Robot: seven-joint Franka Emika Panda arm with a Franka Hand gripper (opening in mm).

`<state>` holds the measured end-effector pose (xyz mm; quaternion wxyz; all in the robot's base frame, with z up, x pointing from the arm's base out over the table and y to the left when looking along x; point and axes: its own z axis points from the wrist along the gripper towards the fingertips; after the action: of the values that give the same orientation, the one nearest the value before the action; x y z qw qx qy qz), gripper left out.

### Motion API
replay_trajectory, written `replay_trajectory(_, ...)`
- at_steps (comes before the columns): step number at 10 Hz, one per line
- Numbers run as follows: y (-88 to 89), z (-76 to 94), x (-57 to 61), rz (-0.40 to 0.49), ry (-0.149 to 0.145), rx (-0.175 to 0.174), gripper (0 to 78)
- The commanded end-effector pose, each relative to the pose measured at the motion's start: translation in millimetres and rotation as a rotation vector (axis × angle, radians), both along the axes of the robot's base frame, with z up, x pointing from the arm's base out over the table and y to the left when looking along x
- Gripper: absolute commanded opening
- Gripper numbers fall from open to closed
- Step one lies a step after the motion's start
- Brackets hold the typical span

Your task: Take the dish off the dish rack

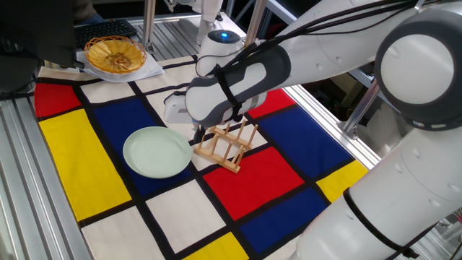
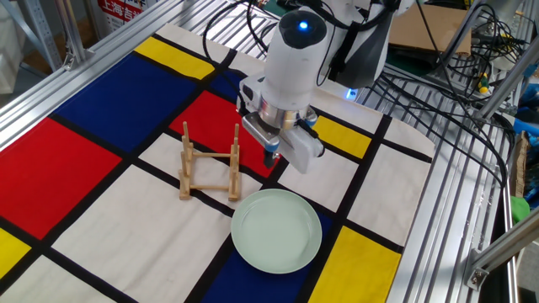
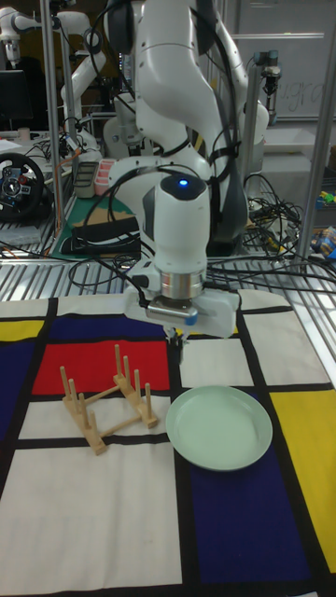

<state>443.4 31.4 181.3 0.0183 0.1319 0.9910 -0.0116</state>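
Observation:
The pale mint-green dish (image 1: 156, 152) (image 2: 276, 230) (image 3: 218, 427) lies flat on the checked cloth, just beside the dish rack and apart from it. No dish stands between the pegs of the small wooden dish rack (image 1: 225, 148) (image 2: 210, 164) (image 3: 105, 401). My gripper (image 2: 271, 156) (image 3: 177, 339) hangs above the cloth, behind the gap between rack and dish, and touches neither. Its fingers point down, are shut and hold nothing. In one fixed view the arm's wrist hides most of the fingers.
A yellow woven basket (image 1: 115, 54) sits on a white sheet at the far corner of the table. Aluminium rails (image 2: 425, 210) frame the table edges. Cables and equipment lie beyond the cloth behind the arm.

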Motion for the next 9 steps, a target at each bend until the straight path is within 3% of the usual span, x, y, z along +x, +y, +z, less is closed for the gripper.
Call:
replay_trajectory(1,-8.2,17.3,9.1,0.078,0.021,-0.014,1.2)
replay_trajectory(3,-11.1,24.2,15.4,0.111,0.031,-0.015,1.2)
replay_trajectory(9,-16.2,26.1,17.3,0.180,0.034,-0.008,1.2)
